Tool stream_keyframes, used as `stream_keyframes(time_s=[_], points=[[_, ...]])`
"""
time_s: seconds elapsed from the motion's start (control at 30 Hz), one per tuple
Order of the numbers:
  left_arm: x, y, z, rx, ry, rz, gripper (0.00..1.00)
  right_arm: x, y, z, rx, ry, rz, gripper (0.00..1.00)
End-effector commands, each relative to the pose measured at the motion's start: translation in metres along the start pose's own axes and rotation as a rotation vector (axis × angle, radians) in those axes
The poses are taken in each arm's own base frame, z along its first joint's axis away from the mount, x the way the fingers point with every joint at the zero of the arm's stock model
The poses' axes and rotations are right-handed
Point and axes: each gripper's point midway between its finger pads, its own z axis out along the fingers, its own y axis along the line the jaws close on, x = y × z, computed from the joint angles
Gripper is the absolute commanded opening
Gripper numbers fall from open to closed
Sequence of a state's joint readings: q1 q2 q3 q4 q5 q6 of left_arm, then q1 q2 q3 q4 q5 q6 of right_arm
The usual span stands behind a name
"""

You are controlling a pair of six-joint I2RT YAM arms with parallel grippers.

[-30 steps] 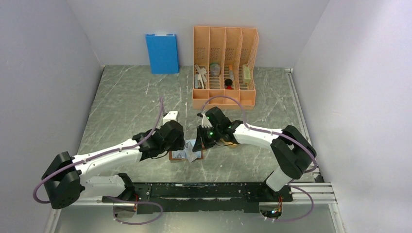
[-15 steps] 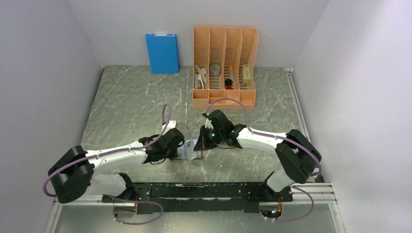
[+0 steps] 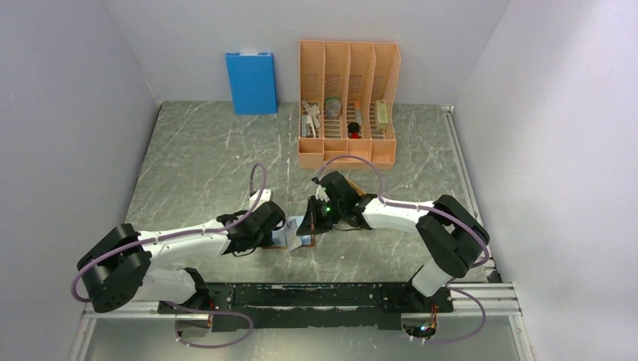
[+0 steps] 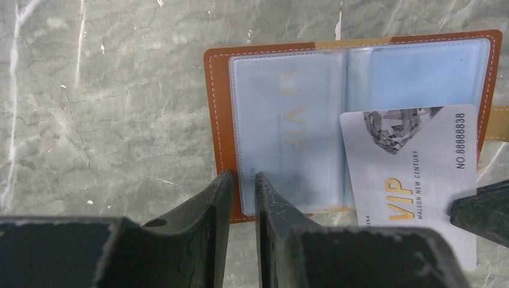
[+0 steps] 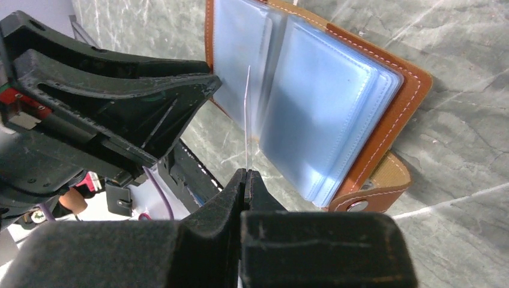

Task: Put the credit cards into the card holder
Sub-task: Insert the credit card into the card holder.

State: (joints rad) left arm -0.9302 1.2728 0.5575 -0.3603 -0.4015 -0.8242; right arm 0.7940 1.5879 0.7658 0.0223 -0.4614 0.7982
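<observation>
One credit card [image 4: 408,162] pinched by right gripper [image 5: 245,174] over card holder [image 4: 217,120]; left gripper [image 4: 243,177] narrow, grip unclear.

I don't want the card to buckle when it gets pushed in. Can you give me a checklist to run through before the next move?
1. Grip on the loose card: ok. The right gripper is shut on the card.
2. Card holder open, sleeves exposed: ok. The card holder lies open with its clear sleeves facing up.
3. Holder steadied: cannot tell. The left gripper straddles its edge with a narrow gap, but a firm pinch isn't clear.
4. Card edge inside a sleeve mouth: cannot tell. It overlaps one page, but entry isn't visible.
5. Other page free: ok. No second card shows through its plastic.
</observation>
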Motion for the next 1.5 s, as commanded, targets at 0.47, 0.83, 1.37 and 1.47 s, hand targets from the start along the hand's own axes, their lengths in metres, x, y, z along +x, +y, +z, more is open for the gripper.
stream_keyframes(time_s=[0.47, 0.83, 1.37, 1.47], points=[[-0.005, 0.000, 0.001, 0.006, -0.026, -0.020, 0.25, -0.009, -0.005, 0.016, 0.009, -0.026, 0.087, 0.00], [-0.004, 0.001, 0.001, 0.002, -0.028, -0.020, 0.25, -0.011, -0.013, 0.006, 0.028, -0.073, 0.107, 0.00], [-0.004, -0.003, 0.001, 0.020, -0.019, -0.023, 0.24, -0.007, -0.008, 0.017, -0.020, -0.018, 0.113, 0.00], [-0.004, -0.003, 0.001, 0.022, -0.019, -0.025, 0.24, -0.006, -0.011, 0.020, -0.013, -0.018, 0.125, 0.00]])
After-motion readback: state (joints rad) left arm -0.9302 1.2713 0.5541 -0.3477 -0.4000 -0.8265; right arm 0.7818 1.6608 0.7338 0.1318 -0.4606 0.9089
